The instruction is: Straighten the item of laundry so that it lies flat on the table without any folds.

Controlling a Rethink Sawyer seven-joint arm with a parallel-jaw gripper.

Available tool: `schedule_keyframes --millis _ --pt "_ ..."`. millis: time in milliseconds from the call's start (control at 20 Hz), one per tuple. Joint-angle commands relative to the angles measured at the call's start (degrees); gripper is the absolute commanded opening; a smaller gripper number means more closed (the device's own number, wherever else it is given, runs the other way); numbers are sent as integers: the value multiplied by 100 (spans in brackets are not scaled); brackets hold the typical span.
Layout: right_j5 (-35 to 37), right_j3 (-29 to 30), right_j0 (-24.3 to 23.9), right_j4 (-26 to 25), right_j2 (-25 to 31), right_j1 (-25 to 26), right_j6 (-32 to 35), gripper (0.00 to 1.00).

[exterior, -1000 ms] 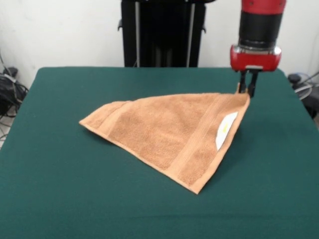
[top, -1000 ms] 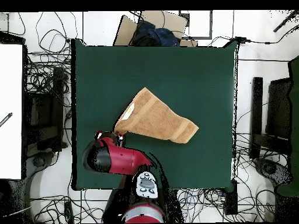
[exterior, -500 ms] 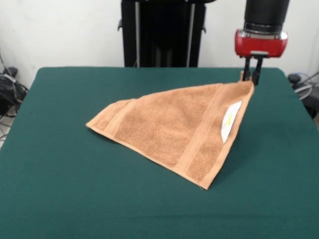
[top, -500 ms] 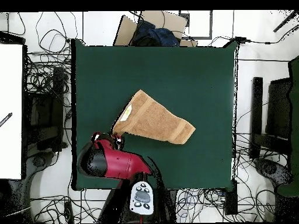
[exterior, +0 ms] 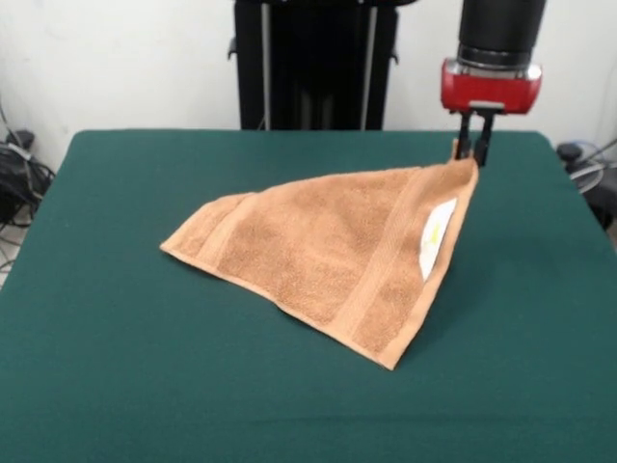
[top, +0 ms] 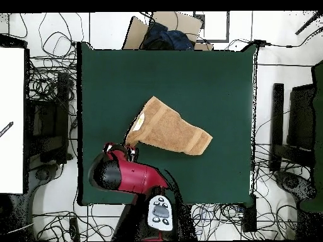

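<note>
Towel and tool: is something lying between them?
Nothing: in the front view the tool is shut directly on the towel corner.

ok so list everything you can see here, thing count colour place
orange-tan terry towel: one, orange-tan with woven bands, mid-table, folded over, one corner lifted by the fingers
white label: one, white, on the towel's raised side near the gripper
dark green cloth-topped table: one, dark green, fills most of the front view
tangled cables: many, black, on the floor around the table in the overhead view
black pedestal: one, black, behind the table's far edge
red and black arm: one, red and black, over the table's edge by the raised corner
gripper: one, black fingers, shut on the towel's corner
</note>
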Motion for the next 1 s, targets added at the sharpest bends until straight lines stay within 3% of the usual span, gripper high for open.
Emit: schedule_keyframes --millis 50,100,400,800,1000 --pt "610 63 -176 225 312 122 1159 0" --pt "561 72 -185 210 329 118 1172 100" --pt "346 -10 39 153 89 156 1167 100" --pt "622 -145 323 288 -211 182 1233 100" --pt "-295 54 -85 361 303 528 1586 100"
